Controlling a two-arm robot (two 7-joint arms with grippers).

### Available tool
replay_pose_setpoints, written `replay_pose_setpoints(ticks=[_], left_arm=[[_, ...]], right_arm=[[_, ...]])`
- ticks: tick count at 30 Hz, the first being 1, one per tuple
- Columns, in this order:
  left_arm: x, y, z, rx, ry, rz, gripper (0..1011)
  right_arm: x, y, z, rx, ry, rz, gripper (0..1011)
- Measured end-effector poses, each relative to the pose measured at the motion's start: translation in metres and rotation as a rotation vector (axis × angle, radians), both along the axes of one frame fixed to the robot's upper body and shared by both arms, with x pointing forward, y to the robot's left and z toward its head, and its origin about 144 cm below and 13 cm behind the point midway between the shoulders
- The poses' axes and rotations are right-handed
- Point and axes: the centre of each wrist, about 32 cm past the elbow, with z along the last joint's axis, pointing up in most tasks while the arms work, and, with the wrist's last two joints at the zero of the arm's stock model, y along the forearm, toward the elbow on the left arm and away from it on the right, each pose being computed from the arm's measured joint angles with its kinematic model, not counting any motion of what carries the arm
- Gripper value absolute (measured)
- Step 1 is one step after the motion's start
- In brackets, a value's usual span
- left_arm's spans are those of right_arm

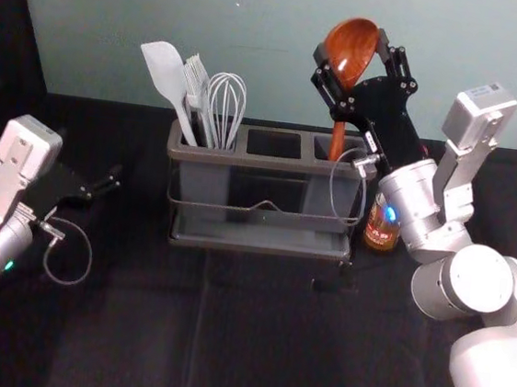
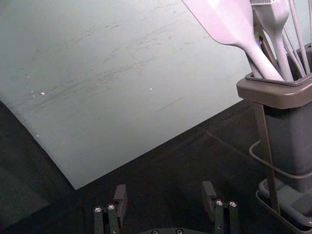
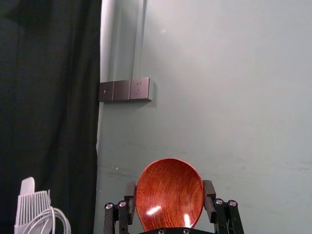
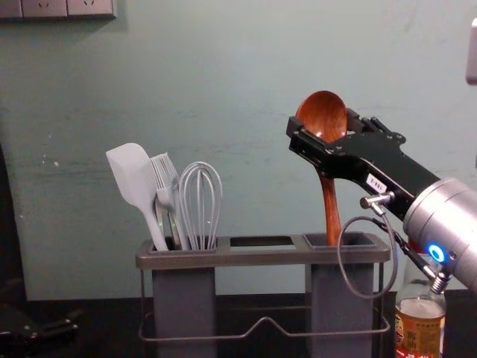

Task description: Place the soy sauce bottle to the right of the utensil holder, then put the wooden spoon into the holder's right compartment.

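My right gripper (image 1: 351, 52) is above the right end of the grey utensil holder (image 1: 271, 162), closed around the bowl of the wooden spoon (image 1: 349, 63). The spoon (image 4: 330, 201) stands nearly upright, the low part of its handle inside the right compartment; its tip is hidden. In the right wrist view both fingers of the gripper (image 3: 169, 195) flank the spoon's bowl (image 3: 169, 197). The soy sauce bottle (image 1: 380, 232) stands just right of the holder, partly behind the right arm. Left of the holder, my left gripper (image 1: 111, 184) is parked; its wrist view shows this gripper (image 2: 165, 195) open and empty.
A white spatula (image 4: 133, 179), a brush or fork-like tool (image 4: 166, 183) and a whisk (image 4: 201, 201) stand in the holder's left compartment. The middle compartment (image 1: 274, 143) lies between them and the spoon. A wall (image 1: 257, 27) rises behind the black-covered table (image 1: 252, 341).
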Motion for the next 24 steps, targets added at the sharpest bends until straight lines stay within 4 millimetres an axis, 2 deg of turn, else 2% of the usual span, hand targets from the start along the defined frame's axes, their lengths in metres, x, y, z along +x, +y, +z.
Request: replay_pose_setpoints(ticks=[16,24], left_arm=[[0.0,0.0,0.0,0.0,0.0,0.0,1005],[0.0,0.0,0.0,0.0,0.0,0.0,1005]], right_arm=[[-0.007,0.001,-0.009,0.003,0.019,0.001,839],[-0.017,0.0,-0.008,0.011,0.012,0.001,1002]])
